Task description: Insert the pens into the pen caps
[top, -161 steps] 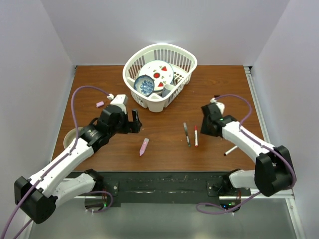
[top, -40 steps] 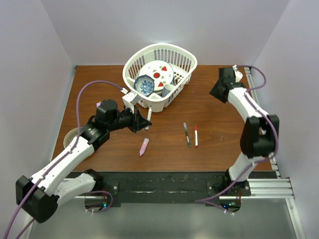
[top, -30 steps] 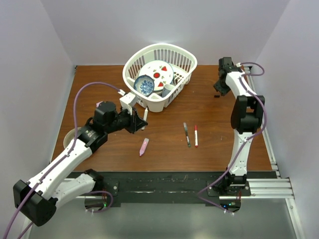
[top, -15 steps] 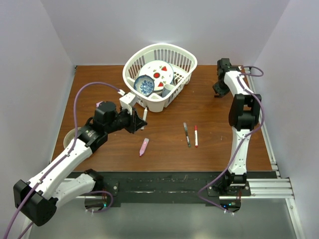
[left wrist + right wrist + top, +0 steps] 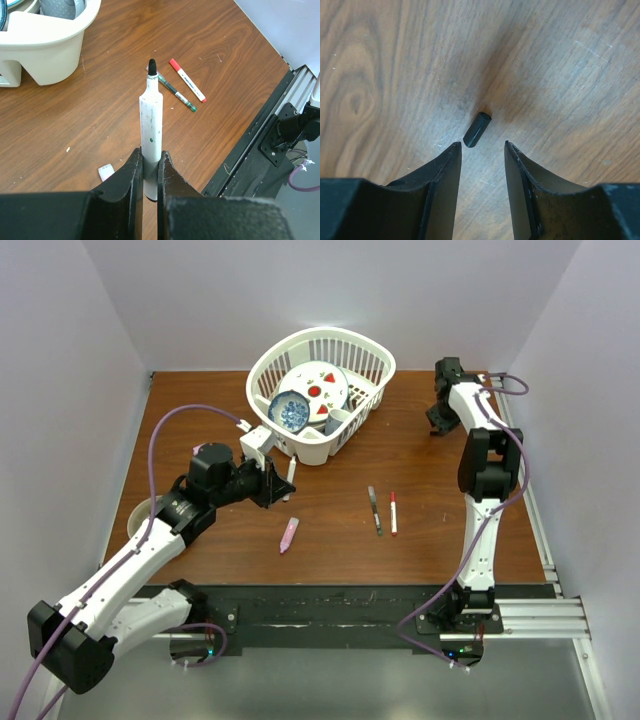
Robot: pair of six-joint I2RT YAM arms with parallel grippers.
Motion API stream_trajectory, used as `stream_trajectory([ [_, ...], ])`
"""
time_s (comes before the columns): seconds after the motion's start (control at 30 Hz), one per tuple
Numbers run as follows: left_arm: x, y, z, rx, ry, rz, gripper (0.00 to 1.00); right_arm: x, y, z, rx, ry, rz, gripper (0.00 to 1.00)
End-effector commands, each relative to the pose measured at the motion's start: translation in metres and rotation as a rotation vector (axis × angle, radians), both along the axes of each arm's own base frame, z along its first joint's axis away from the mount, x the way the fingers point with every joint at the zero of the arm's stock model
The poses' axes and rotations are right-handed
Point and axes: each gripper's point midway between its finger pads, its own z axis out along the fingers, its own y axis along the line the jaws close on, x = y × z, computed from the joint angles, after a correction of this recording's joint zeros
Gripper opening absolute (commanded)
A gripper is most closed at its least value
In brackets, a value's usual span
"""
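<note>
My left gripper [image 5: 150, 156] is shut on the lower barrel of a white pen [image 5: 151, 125] with a bare black tip, held above the table near the basket [image 5: 290, 476]. At the far right, my right gripper [image 5: 482, 146] hangs open just over a small black pen cap [image 5: 477, 129] lying on the wood, slightly ahead of its fingertips. In the top view that gripper [image 5: 437, 423] hides most of the cap. A dark grey pen [image 5: 374, 509], a white pen with a red cap [image 5: 393, 512] and a pink marker [image 5: 289, 534] lie mid-table.
A white basket [image 5: 372, 368] with plates stands at the back centre; its wall [image 5: 50, 45] is close to the left gripper. A round dish [image 5: 140, 512] sits under the left arm. The black front rail [image 5: 280, 120] borders the table.
The right arm swung out to the far right corner and settled low over the black cap, jaws a touch wider. The left gripper, empty in the earliest frame, now holds the white pen still.
</note>
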Motion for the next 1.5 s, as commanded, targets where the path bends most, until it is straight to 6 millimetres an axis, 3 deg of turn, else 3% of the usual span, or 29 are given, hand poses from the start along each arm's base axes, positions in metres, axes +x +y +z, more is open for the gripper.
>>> stream_trajectory([
  [0.0,0.001,-0.001,0.008,-0.012,-0.046,-0.021,0.0,0.012,-0.005,0.007,-0.008,-0.042,-0.047,0.44],
  [0.47,0.002,-0.001,0.007,-0.011,-0.043,-0.017,0.0,0.008,-0.006,-0.018,-0.016,0.029,-0.044,0.41],
  [0.73,0.003,0.001,0.01,-0.014,-0.053,-0.008,0.0,-0.01,-0.003,-0.025,-0.021,0.091,0.05,0.19],
  [0.77,0.003,0.002,0.011,-0.015,-0.056,-0.005,0.0,-0.012,-0.002,-0.017,-0.022,0.084,0.087,0.16],
  [0.83,0.003,0.003,0.012,-0.016,-0.062,-0.001,0.0,-0.021,0.004,-0.027,0.003,0.087,0.137,0.13],
  [0.97,0.002,0.004,0.014,-0.02,-0.068,0.006,0.0,-0.055,0.018,-0.03,0.04,0.114,0.295,0.1],
  [1.03,0.001,0.005,0.015,-0.024,-0.072,0.005,0.0,-0.083,0.028,-0.03,0.035,0.127,0.355,0.09],
  [1.07,0.0,0.005,0.017,-0.028,-0.076,0.005,0.0,-0.109,0.031,-0.041,0.039,0.177,0.39,0.09],
  [1.13,-0.001,0.005,0.017,-0.032,-0.077,0.003,0.0,-0.12,0.044,-0.027,0.018,0.135,0.46,0.09],
  [1.2,-0.002,0.005,0.017,-0.036,-0.077,0.001,0.0,-0.151,0.053,-0.038,0.021,0.183,0.499,0.1],
  [1.23,-0.003,0.005,0.017,-0.038,-0.077,-0.002,0.0,-0.157,0.057,-0.031,0.025,0.16,0.515,0.11],
  [1.27,-0.002,0.005,0.018,-0.04,-0.08,0.002,0.0,-0.177,0.059,-0.042,0.038,0.199,0.528,0.11],
  [1.37,-0.004,0.004,0.019,-0.047,-0.083,-0.003,0.0,-0.198,0.069,-0.045,0.024,0.207,0.574,0.15],
  [1.47,-0.004,0.004,0.018,-0.049,-0.077,-0.008,0.0,-0.205,0.069,-0.045,-0.012,0.216,0.596,0.22],
])
